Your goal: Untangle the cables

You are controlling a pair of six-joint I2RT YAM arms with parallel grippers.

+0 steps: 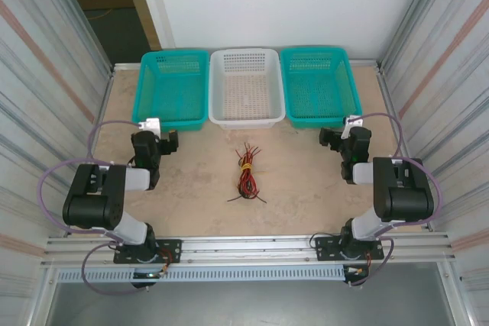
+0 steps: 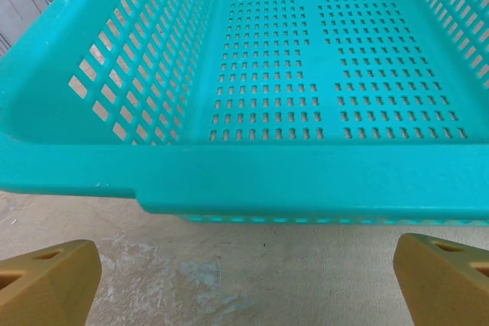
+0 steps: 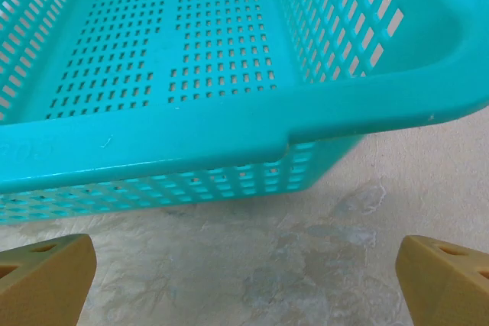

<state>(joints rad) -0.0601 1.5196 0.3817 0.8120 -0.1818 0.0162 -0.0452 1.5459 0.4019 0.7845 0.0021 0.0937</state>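
The cables (image 1: 246,172) lie in one bundle at the middle of the table, thin red and black wires bound by a yellow tie near the upper end. My left gripper (image 1: 159,143) sits to their left, near the left teal basket (image 1: 174,89), jaws open with nothing between them; its tan fingertips (image 2: 47,280) flank bare tabletop. My right gripper (image 1: 341,141) sits to the right of the bundle, before the right teal basket (image 1: 319,85), also open and empty, tan fingertips (image 3: 46,276) wide apart.
Three baskets stand in a row at the back: teal, white (image 1: 246,85), teal. The left basket rim (image 2: 306,177) and the right basket rim (image 3: 229,139) lie close ahead of the wrists. Corrugated metal walls close in both sides.
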